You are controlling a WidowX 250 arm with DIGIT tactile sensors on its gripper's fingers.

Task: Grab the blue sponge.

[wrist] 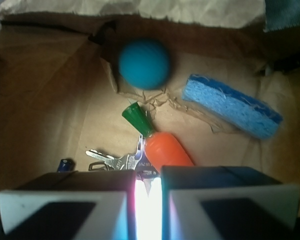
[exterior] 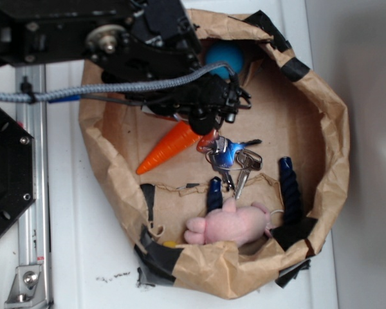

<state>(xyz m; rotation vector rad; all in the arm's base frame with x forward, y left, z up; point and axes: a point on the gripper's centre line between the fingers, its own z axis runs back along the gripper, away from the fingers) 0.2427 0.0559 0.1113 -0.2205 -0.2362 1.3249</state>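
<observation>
So, wrist view L to R: keys (wrist: 115,161) low left, teal ball (wrist: 144,64) up centre, carrot (wrist: 162,145) just under our end effector (wrist: 149,200), blue sponge (wrist: 231,105) off to the right, lying flat on the bag (wrist: 50,90) floor, untouched. End effector pads nearly together w/ only a slim gap, holding nothing. We judge we're parked over the carrot, so we'd need to shift right.

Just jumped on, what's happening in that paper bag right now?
The gripper hangs inside the paper bag above the carrot and keys, its fingers nearly together and holding nothing. The blue sponge lies untouched off to one side, near the teal ball. The grab hasn't happened yet.
</observation>
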